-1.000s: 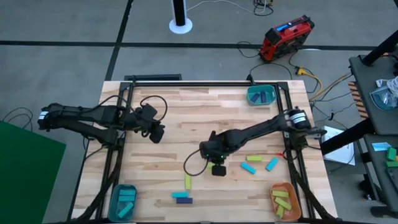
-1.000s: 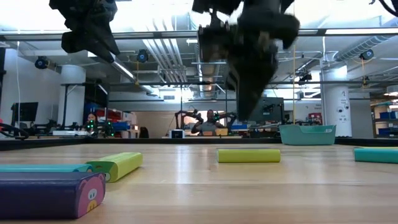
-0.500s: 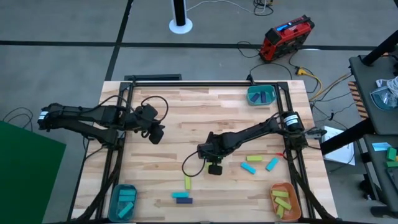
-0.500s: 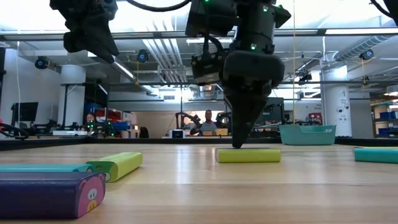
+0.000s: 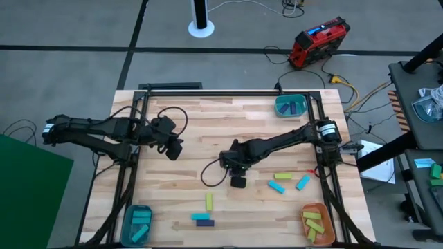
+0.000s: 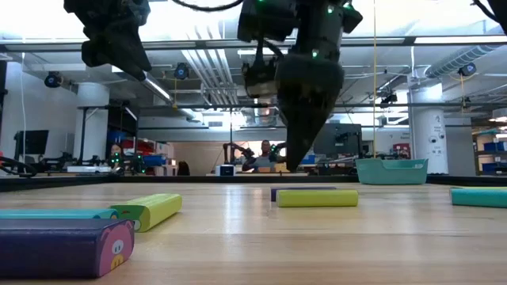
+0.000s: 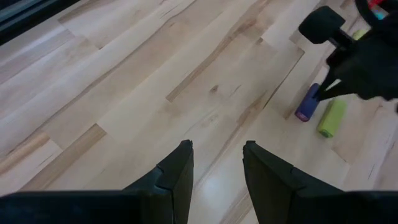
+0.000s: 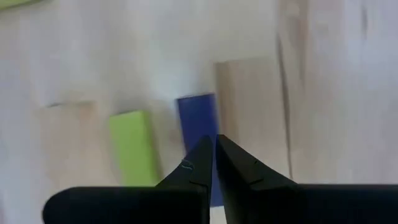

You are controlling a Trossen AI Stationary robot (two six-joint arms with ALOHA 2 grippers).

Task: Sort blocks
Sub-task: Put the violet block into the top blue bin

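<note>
A purple block [image 8: 198,115] and a yellow-green block [image 8: 132,146] lie flat side by side on the table near its middle. My right gripper [image 8: 214,146] is shut and hovers over the purple block's end, with its tip [image 6: 291,166] clear of the table. The gripper [image 5: 237,182] hides both blocks in the high view. The pair also shows in the low view as purple block [image 6: 289,190] and yellow-green block [image 6: 317,198]. My left gripper [image 7: 216,152] is open and holds nothing above the bare table at the left [image 5: 174,149].
Loose blocks lie to the right: a yellow-green one [image 5: 282,176] and two cyan ones [image 5: 277,187] [image 5: 302,182]. Toward the near edge lie a yellow-green one [image 5: 208,203] and a purple one [image 5: 204,223]. Bowls: teal far right [image 5: 291,105], blue near left [image 5: 138,223], orange near right [image 5: 317,223].
My right gripper came down until its shut tip was at the table by the yellow-green block's left end. It then rose and moved a little toward the left and far edges. In the low view the purple block's end now shows behind the yellow-green block.
</note>
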